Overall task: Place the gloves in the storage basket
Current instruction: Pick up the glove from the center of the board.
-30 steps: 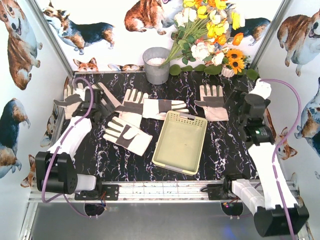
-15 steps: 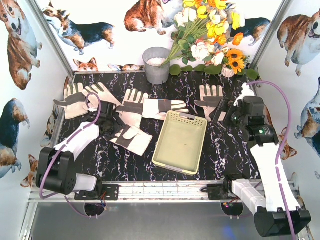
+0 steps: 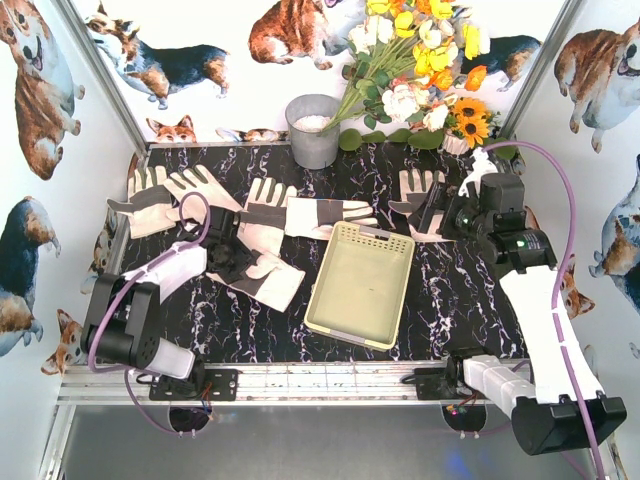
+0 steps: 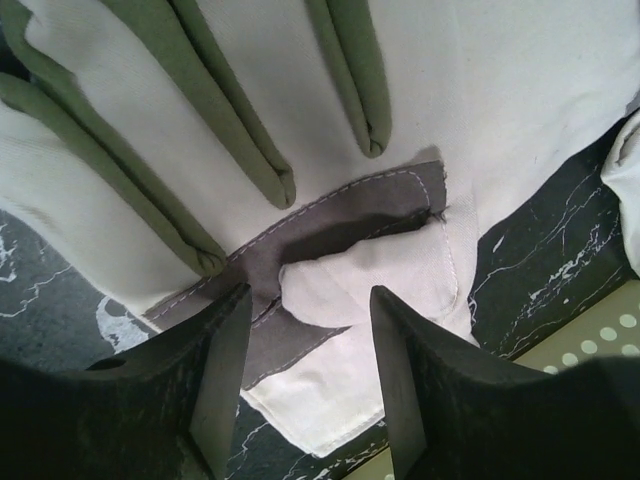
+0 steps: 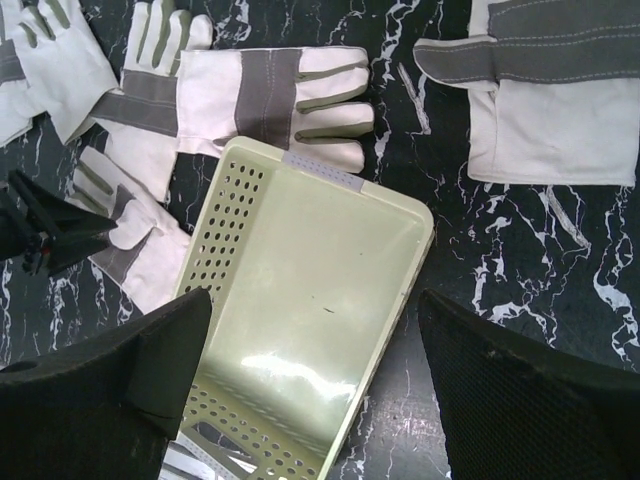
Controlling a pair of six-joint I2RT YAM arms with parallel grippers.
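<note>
The nearest glove point(image 3: 268, 280) lies flat on the table point(image 3: 450, 300), just left of the basket point(image 3: 360, 290), and my left gripper point(image 3: 232, 258) is down on it now. A second ago that arm was back over the far-left gloves point(image 3: 150, 195); it has swung forward and dropped. Up close, the fingers point(image 4: 225, 380) have drawn in to about halfway, one on each side of a puckered white fold by the grey patch point(image 4: 330, 215). I can't tell if they've actually bitten the fabric. The basket hasn't budged, and the two middle gloves point(image 3: 300, 215) still lie at its far corner. On the right, my right gripper point(image 3: 440, 212) has slid in from the table edge and hangs over the right-hand glove point(image 3: 420, 188), jaws spread wide, holding nothing.
</note>
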